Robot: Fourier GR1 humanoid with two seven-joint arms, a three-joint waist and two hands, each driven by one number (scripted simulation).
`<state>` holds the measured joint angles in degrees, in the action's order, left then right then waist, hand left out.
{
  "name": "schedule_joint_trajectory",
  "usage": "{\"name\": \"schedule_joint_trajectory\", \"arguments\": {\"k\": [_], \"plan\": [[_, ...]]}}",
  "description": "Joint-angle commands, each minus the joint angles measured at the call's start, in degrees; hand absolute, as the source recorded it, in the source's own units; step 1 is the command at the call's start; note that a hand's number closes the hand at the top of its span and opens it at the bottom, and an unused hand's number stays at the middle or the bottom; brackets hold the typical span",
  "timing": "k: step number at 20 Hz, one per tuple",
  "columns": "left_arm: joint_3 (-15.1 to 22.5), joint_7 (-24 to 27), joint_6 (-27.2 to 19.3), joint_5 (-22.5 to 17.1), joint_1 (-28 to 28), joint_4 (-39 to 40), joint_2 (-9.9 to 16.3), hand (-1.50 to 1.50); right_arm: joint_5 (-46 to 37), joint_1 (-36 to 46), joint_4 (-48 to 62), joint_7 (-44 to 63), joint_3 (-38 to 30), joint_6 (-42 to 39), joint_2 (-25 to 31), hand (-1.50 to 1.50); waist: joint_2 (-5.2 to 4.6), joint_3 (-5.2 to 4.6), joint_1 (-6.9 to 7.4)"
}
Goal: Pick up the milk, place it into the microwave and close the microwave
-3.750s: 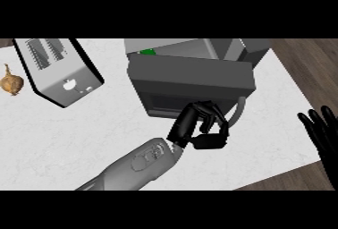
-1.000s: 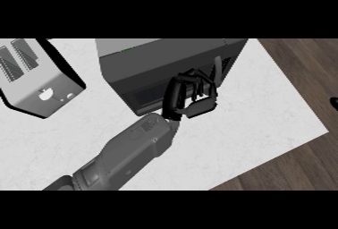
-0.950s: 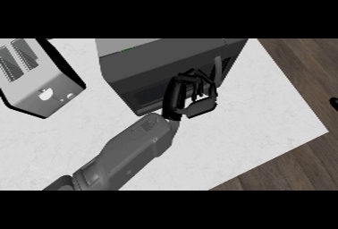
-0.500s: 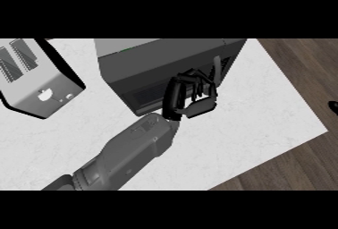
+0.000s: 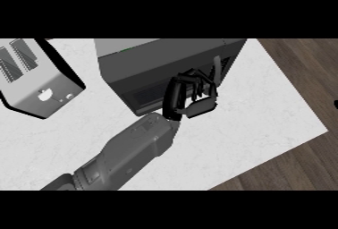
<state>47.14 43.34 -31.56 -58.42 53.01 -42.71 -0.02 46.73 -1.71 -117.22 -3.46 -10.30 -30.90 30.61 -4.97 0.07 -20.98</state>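
Left hand (image 5: pixel 191 96): black, at the end of a grey forearm (image 5: pixel 128 154) that rises from the lower left across the bench; fingers bent and closed around the door handle of the microwave. Right hand (image 5: pixel 336 104): only a dark sliver at the view's right edge, beyond the bench; whether its fingers are spread or curled cannot be told. Microwave (image 5: pixel 158 67): dark grey box at the far edge of the bench, near the middle of that edge; its long axis runs roughly along that edge, slightly skewed, with the front face turned toward the near right corner; the door lies flat against the body, a slim vertical handle (image 5: pixel 216 69) at its right end. Milk: not visible anywhere; its place cannot be told. Toaster (image 5: pixel 36 80): silver with dark slots, toward the far left corner, well apart from the microwave. Bench (image 5: pixel 264 120): white, marbled top, its right edge running diagonally; wooden floor (image 5: pixel 297 165) beyond it.
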Motion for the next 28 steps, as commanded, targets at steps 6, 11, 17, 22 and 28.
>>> {"name": "schedule_joint_trajectory", "arguments": {"k": [6,11,17,22,28], "plan": [[2.20,-3.22,1.43,-0.11,4.77,6.81,0.02,1.50,3.56,0.93,-0.27,0.47,0.23,-1.98,1.37,-1.50,-0.79,0.16,-0.66],[3.50,-5.37,-1.64,-0.81,4.55,9.45,0.02,1.50,5.78,1.13,-0.60,0.87,1.10,-3.16,1.87,-1.50,-0.57,0.19,0.50],[4.43,-5.78,-4.15,-2.61,2.50,11.22,0.01,1.50,7.09,0.04,-1.44,1.70,-0.31,-2.91,3.24,-1.50,0.19,-0.04,2.17],[4.08,-7.14,-5.19,-5.40,1.74,11.67,0.01,1.50,8.12,-0.59,-2.32,1.95,-1.51,-2.25,3.76,-1.50,0.46,-0.16,4.23],[5.58,-6.24,-3.43,-6.77,0.89,12.20,0.01,-1.50,9.55,-2.53,-3.94,2.67,-3.19,-1.51,4.64,-1.50,0.59,-0.25,5.16]]}}
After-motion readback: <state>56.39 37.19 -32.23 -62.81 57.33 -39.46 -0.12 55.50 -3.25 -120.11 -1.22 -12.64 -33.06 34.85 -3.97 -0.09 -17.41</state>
